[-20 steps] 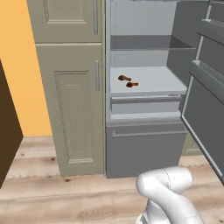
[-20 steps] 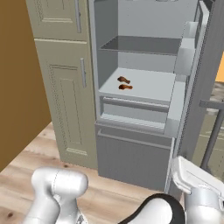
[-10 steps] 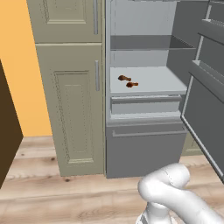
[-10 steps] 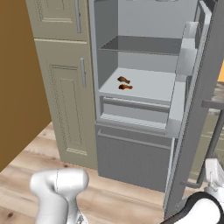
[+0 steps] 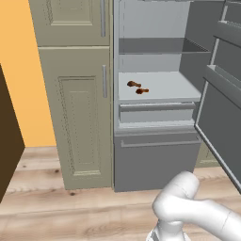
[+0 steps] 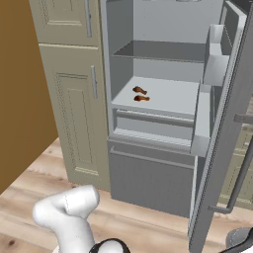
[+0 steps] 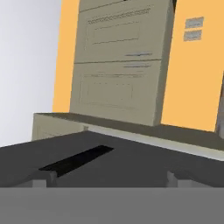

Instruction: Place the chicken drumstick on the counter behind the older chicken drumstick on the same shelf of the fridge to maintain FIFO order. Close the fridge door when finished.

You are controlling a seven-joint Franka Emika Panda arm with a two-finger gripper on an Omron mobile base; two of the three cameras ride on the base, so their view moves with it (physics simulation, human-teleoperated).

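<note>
Jaws: in the hand view the gripper (image 7: 109, 179) has its two tips low in the picture, far from each other. They are open and nothing is between them.
Just ahead of the jaws: a flat dark grey face with a black strip (image 7: 76, 159) on it, to the left of the jaws' middle. It looks like the outside of the fridge door (image 7: 144, 164), but I cannot say it surely, and I cannot tell whether the tips touch it.
Farther beyond the jaws: beige cupboards (image 7: 118, 65) before an orange wall (image 7: 192, 83).
Fridge: the fridge (image 5: 155, 70) is open and the door is swung out wide, with its inner bins (image 6: 212, 64) showing.
Chicken drumsticks: two lie on the pale shelf (image 5: 174, 89), at its left side. The rear drumstick (image 5: 133, 84) is just behind the front drumstick (image 5: 141, 91), very near but slightly apart.
Their place against the jaws: cannot tell.
Below the shelf: a grey drawer front (image 5: 157, 160).
</note>
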